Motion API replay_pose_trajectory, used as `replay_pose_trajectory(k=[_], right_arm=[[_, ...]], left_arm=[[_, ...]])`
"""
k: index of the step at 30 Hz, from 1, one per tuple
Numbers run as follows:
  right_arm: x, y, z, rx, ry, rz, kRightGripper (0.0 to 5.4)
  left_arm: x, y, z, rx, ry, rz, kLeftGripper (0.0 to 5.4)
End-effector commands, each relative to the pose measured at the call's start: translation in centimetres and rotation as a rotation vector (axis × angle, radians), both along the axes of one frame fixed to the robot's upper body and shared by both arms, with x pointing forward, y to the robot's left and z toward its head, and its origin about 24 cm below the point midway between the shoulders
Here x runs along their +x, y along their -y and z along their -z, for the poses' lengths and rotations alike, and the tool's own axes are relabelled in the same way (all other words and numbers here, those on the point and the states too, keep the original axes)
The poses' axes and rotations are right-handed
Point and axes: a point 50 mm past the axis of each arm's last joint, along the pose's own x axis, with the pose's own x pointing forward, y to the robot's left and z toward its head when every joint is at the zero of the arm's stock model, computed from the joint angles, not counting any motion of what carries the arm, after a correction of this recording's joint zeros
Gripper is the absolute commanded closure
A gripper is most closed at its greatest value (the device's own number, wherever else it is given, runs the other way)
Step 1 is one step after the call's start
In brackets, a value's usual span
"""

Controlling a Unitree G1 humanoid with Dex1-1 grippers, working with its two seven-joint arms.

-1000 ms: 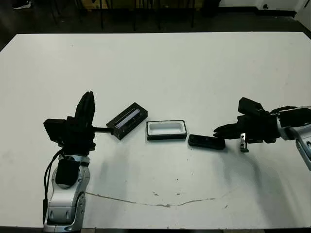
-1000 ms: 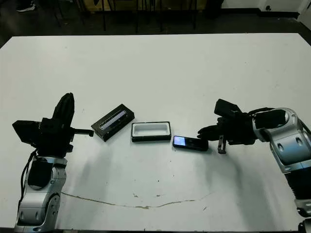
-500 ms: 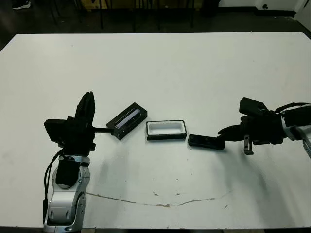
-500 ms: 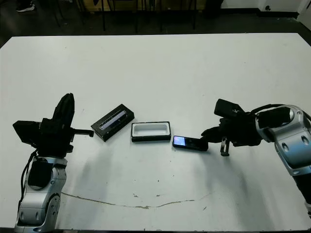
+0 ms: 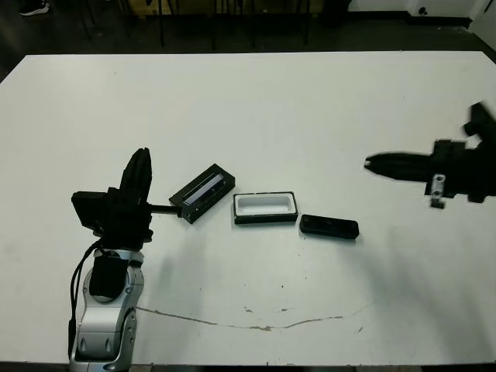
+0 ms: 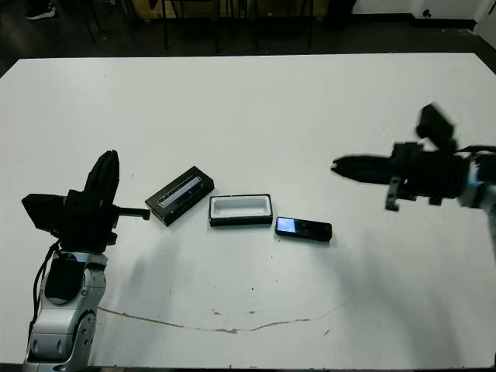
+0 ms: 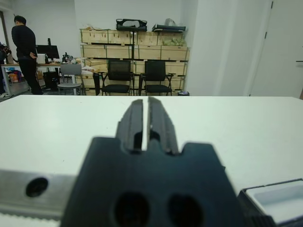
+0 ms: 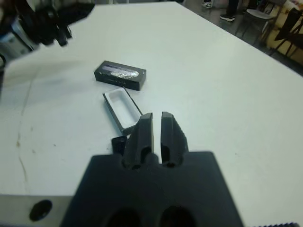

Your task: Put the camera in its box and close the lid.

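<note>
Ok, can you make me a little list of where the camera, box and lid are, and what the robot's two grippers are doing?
camera: flat on the table, just right of the box, not in it
box: open, white inside, nothing in it
lid: off, lying left of the box, angled, shiny panel up
left gripper: shut, holding nothing, raised left of the lid
right gripper: shut, holding nothing, up off the table, right of the camera
task: not done yet

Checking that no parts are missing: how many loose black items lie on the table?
3, in a row: the lid on the left, the box in the middle, the camera on the right. None seems hidden.
</note>
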Motion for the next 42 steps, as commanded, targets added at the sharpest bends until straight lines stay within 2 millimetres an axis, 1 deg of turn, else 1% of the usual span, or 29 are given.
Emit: replay_pose_trajectory(k=[1,5,10,16,21,26,30,31,35,40,42], right_arm=[[-0.3,-0.3,0.5,-0.059,-0.054,-0.012,5.09],[-0.4,-1.1,1.2,-0.121,-0.081,-0.058,4.48],[0.1,-1.5,2.5,-0.127,-0.159,-0.174,3.59],[0.4,-2.1,2.4,-0.292,-0.151,-0.252,2.54],[0.9,-2.4,3.3,-0.284,-0.167,-0.334,1.68],[1.1,-2.3,4.0,-0.277,-0.188,-0.333,0.82],[1.2,-2.1,4.2,-0.325,-0.194,-0.332,0.12],[1.2,-2.1,4.3,-0.333,-0.202,-0.327,0.01],[1.1,-2.0,4.6,-0.344,-0.224,-0.311,0.01],[1.2,-1.7,5.6,-0.303,-0.264,-0.295,0.01],[1.1,-1.7,5.8,-0.32,-0.265,-0.284,0.01]], left_arm=[[-0.2,-0.3,0.6,0.012,-0.035,-0.013,5.4],[-0.2,-0.3,0.6,0.006,-0.036,-0.007,5.4],[-0.2,-0.3,0.6,0.007,-0.036,-0.003,5.4],[-0.2,-0.3,0.6,0.006,-0.037,-0.007,5.4],[-0.2,-0.4,0.7,0.014,-0.038,-0.007,5.4],[-0.2,-0.4,0.6,0.01,-0.04,-0.003,5.4],[-0.1,-0.4,0.6,0.013,-0.041,-0.006,5.4],[-0.1,-0.4,0.6,0.014,-0.041,-0.008,5.4],[-0.1,-0.4,0.5,0.013,-0.042,-0.01,5.4],[0.0,-0.4,0.5,0.011,-0.038,-0.007,5.4],[0.0,-0.4,0.5,0.01,-0.04,-0.005,5.4]])
